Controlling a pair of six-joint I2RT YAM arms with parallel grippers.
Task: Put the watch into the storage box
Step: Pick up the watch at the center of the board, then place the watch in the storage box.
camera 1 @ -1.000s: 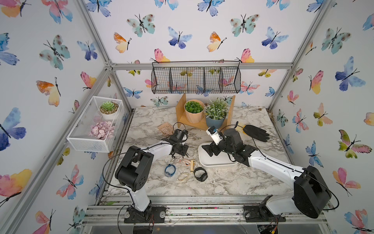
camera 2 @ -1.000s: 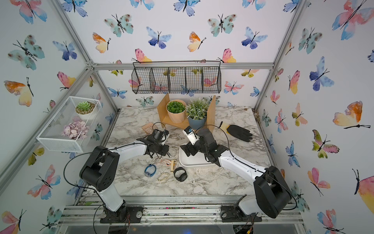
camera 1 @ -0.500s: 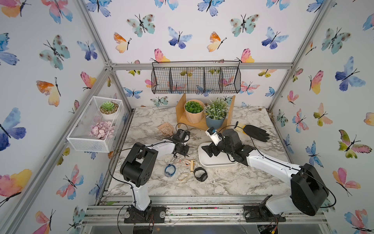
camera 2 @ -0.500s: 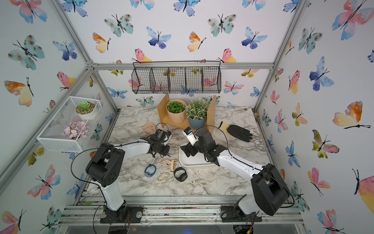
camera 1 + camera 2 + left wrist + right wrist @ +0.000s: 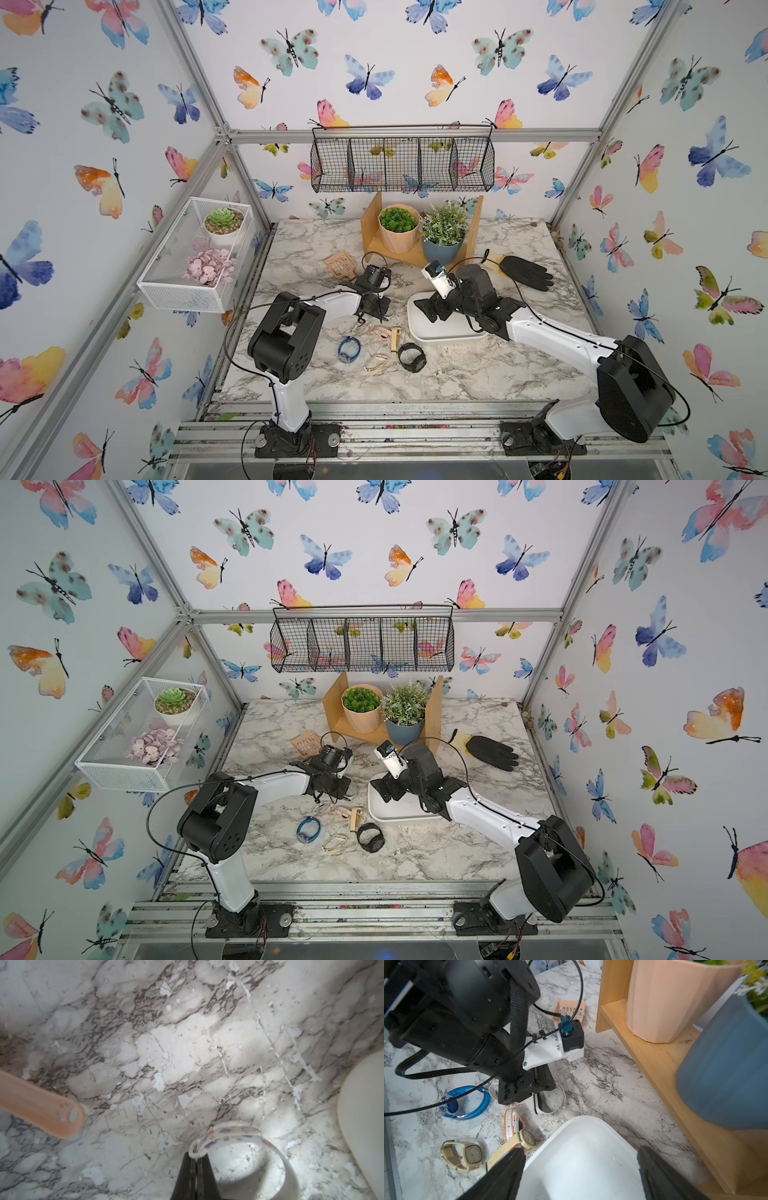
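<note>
My left gripper (image 5: 196, 1160) is pinched tight on the strap of the white watch (image 5: 228, 1132) with coloured patches, low over the marble-patterned tabletop (image 5: 187, 1043). I reckon this is the grasp step. The shallow white plastic storage box (image 5: 361, 1118) sits just beside it, beneath my spread right gripper (image 5: 581, 1165). Next I lift, carry it over the rim and release.

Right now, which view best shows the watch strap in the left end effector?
Left wrist view: the watch strap looms large, pinched by the left end effector. Right wrist view partly hides it; both top views, tiny.
</note>
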